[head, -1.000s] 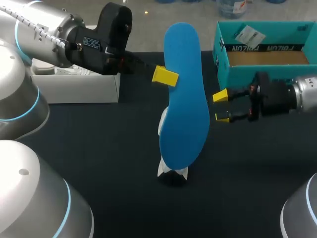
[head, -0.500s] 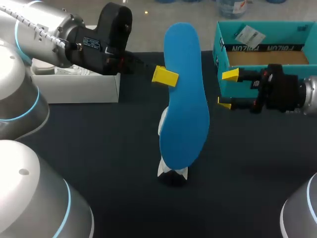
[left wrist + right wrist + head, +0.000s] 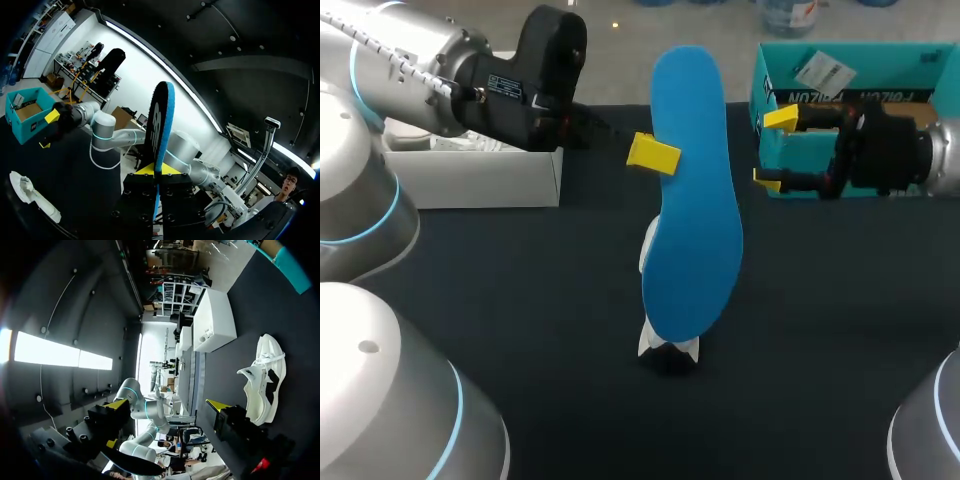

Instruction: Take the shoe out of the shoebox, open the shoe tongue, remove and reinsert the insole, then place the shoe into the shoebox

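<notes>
Mid tabletop [image 3: 520, 300]: insole [image 3: 692, 200] stands on end, pinched in the left tool [image 3: 663, 155], which comes in from the left. The shoe [image 3: 668, 350] lies beneath the insole's lower end. Far right: shoebox [image 3: 880, 62], with the right tool [image 3: 774, 150] spread wide at its near left corner, apart from the insole. Far left: a second box [image 3: 470, 178], under the left arm.

Your insole [image 3: 692, 200] at centre shows bright blue, its other face black. At two o'clock, the shoebox [image 3: 880, 60] is teal with a brown floor. The shoe [image 3: 265, 377] is white with black patches. At ten o'clock, a white box [image 3: 470, 178] sits on the black table [image 3: 520, 300]. The left gripper [image 3: 660, 155] and right gripper [image 3: 773, 150] have yellow tips.
</notes>
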Action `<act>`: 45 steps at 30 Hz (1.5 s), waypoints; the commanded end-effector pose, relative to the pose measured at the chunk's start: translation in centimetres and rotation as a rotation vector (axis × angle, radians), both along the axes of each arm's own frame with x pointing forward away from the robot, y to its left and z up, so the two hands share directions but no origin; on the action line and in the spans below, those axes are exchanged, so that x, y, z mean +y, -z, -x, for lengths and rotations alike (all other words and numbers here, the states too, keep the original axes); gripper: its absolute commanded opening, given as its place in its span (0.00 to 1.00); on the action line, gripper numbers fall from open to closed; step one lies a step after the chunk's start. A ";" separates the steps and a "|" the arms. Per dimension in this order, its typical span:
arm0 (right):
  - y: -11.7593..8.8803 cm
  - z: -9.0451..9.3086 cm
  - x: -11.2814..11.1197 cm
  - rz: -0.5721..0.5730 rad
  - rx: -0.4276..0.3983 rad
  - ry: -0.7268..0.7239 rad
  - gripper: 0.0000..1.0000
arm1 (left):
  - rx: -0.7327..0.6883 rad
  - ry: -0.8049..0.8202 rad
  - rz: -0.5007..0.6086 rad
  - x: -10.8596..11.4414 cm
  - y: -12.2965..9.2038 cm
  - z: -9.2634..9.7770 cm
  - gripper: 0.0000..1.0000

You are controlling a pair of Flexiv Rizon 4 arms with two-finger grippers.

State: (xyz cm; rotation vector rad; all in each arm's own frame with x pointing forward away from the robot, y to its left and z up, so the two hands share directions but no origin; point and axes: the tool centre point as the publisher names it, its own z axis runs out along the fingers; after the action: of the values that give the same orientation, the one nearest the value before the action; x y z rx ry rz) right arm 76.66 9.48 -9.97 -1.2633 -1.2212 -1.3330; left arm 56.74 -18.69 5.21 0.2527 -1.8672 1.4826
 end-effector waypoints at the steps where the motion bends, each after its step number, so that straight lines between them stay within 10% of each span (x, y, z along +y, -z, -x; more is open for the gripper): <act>1: 0.1 -0.7 0.4 0.003 0.001 -0.032 1.00 | 0.000 0.003 0.000 -0.2 0.0 -0.1 0.00; 10: 0.1 -0.7 0.4 0.003 0.001 -0.032 1.00 | 0.000 0.003 0.000 -0.2 0.0 -0.1 0.00; 24: 0.1 -0.7 0.4 0.003 0.001 -0.032 1.00 | -1.020 -0.062 0.312 -2.6 0.3 -5.9 0.00; 39: 0.1 -0.7 0.4 0.003 0.001 -0.032 1.00 | -1.004 -0.035 0.280 -2.5 0.5 -5.9 0.00; 45: 0.1 -0.7 0.4 0.003 0.001 -0.032 1.00 | -1.401 0.028 0.353 -1.7 3.2 -8.0 0.00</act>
State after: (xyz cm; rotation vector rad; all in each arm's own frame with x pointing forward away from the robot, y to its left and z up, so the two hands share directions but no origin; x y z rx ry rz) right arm 77.33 9.70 -10.03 -1.2413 -1.2381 -1.3088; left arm 64.19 -20.96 3.03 -0.8101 -2.3717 2.0713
